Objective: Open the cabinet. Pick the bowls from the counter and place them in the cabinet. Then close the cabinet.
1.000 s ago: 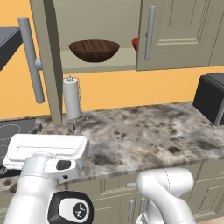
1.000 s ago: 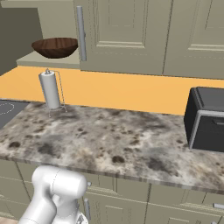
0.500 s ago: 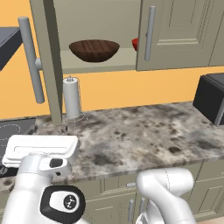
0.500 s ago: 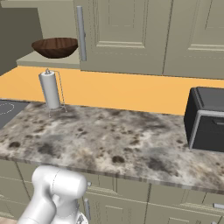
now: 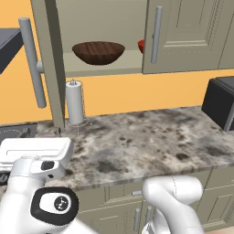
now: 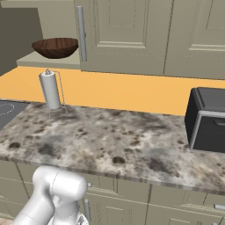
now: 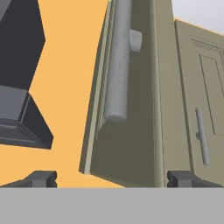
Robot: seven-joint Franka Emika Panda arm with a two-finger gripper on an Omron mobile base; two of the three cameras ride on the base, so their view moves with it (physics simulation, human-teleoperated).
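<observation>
The cabinet (image 5: 109,27) has its left door (image 5: 51,68) swung open and its right door (image 5: 187,32) shut. On the inner shelf sit the bowls: the brown wood-grain one (image 5: 98,51) (image 6: 56,47) and the red one (image 5: 141,45), which is mostly hidden behind the right door. My gripper (image 7: 113,179) is open with nothing between its fingertips (image 7: 41,178). It points up at the open door (image 7: 127,144), whose bar handle (image 7: 118,61) stands ahead of it and apart. My white hand (image 5: 35,152) hovers low at the left end of the counter (image 5: 146,141).
A paper towel holder (image 5: 75,103) (image 6: 50,90) stands on the counter below the open door. A black appliance (image 5: 224,103) (image 6: 208,118) sits at the right end. A black stovetop (image 5: 13,132) lies at the left, with a dark hood (image 7: 17,87) above it.
My hand has drifted slightly left over the counter's left end. The bowls and the doors have not moved.
</observation>
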